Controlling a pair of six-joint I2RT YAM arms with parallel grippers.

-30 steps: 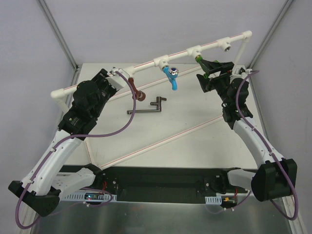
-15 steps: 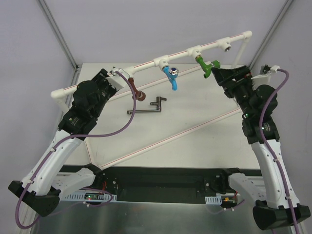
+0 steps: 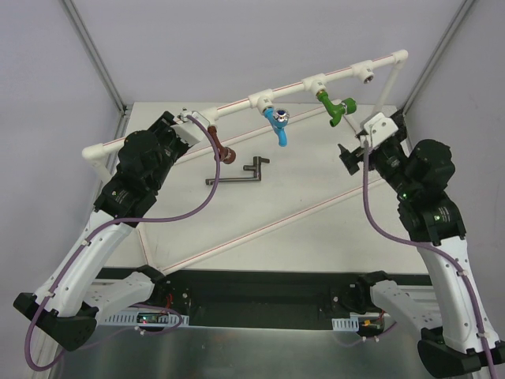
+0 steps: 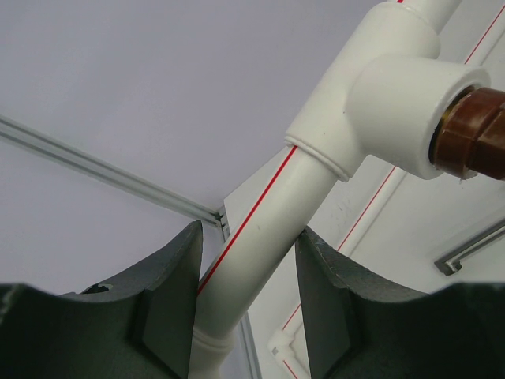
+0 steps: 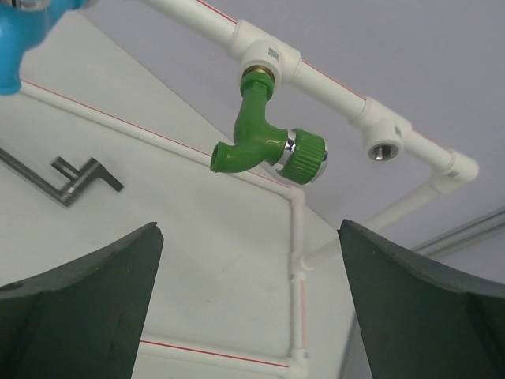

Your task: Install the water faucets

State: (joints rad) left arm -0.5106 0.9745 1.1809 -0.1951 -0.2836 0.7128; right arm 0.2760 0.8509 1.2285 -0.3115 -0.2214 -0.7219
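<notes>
While the left gripper (image 4: 252,237) clamps the white pipe (image 4: 316,142), the right gripper (image 5: 250,233), released wide, should close squarely on the green faucet (image 5: 264,146) ahead of it.

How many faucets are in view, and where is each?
3. The brown faucet hangs from the left tee, the blue faucet from the next, the green faucet from the third. The rightmost tee is empty. None seems hidden.
</notes>
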